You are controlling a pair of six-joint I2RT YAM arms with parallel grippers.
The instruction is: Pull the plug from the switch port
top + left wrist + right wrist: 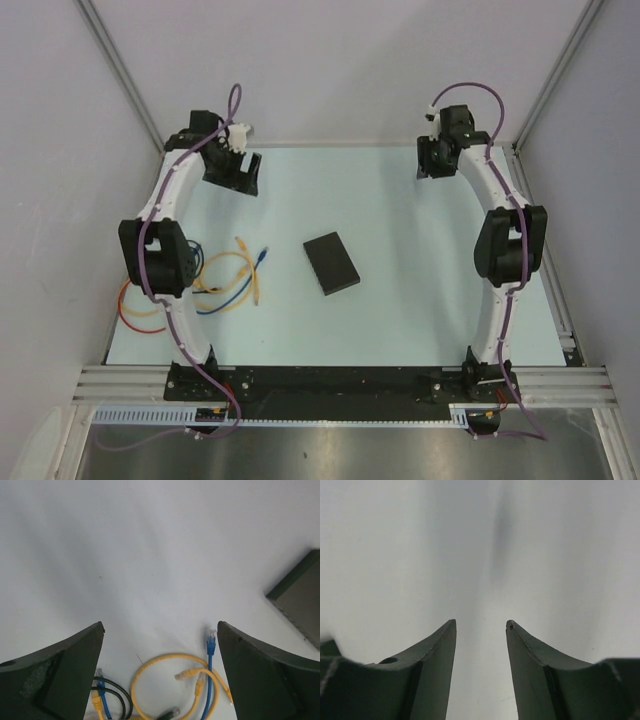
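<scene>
Pale table [420,290] holds the flat matte-black switch [331,263] mid-surface, with loose cables [172,677] near it whose plugs the left wrist view resolves, the left gripper [160,626] spread wide and the right gripper [481,622] parted less, both empty.

You see a pale table [430,290] with the flat black switch [331,263] lying askew near its middle. To its left, apart from it, loose cables lie tangled on the surface: a yellow cable [250,270], a blue cable [262,256], a black cable [117,692] and an orange loop [128,312]
</scene>
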